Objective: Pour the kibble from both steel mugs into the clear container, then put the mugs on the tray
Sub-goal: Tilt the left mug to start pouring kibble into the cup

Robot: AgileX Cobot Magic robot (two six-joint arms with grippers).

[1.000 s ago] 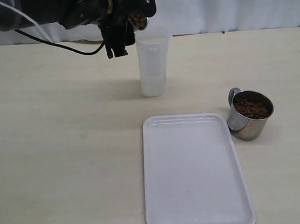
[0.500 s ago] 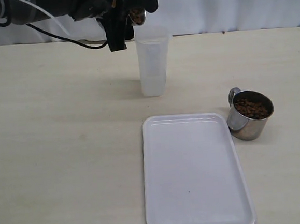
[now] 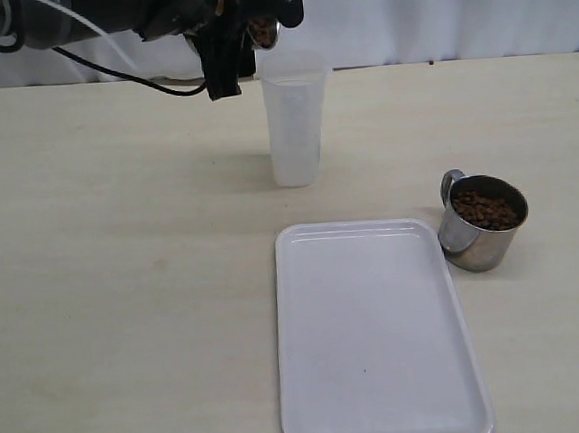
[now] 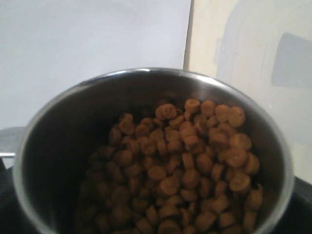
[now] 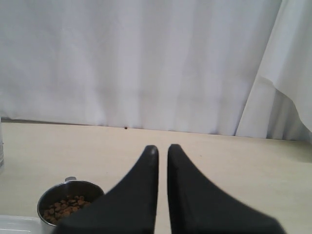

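My left gripper [image 3: 241,50] is shut on a steel mug [image 3: 266,35], held tilted just above the rim of the clear container [image 3: 294,126] at the back of the table. In the left wrist view this mug [image 4: 146,73] fills the frame and its kibble [image 4: 185,165] lies heaped toward the lower side. No kibble shows inside the container. The second steel mug [image 3: 483,223] stands upright to the right of the white tray [image 3: 377,335], full of kibble [image 3: 485,208]. My right gripper [image 5: 162,148] is shut on nothing, hovering to the right of that mug [image 5: 68,202], and is outside the exterior view.
A white curtain [image 3: 434,10] closes off the back of the beige table [image 3: 125,290]. A black cable [image 3: 128,77] trails from the left arm over the table's rear edge.
Over the last second the left gripper shifted a little, keeping the mug over the container's rim. In the last half second nothing moved.
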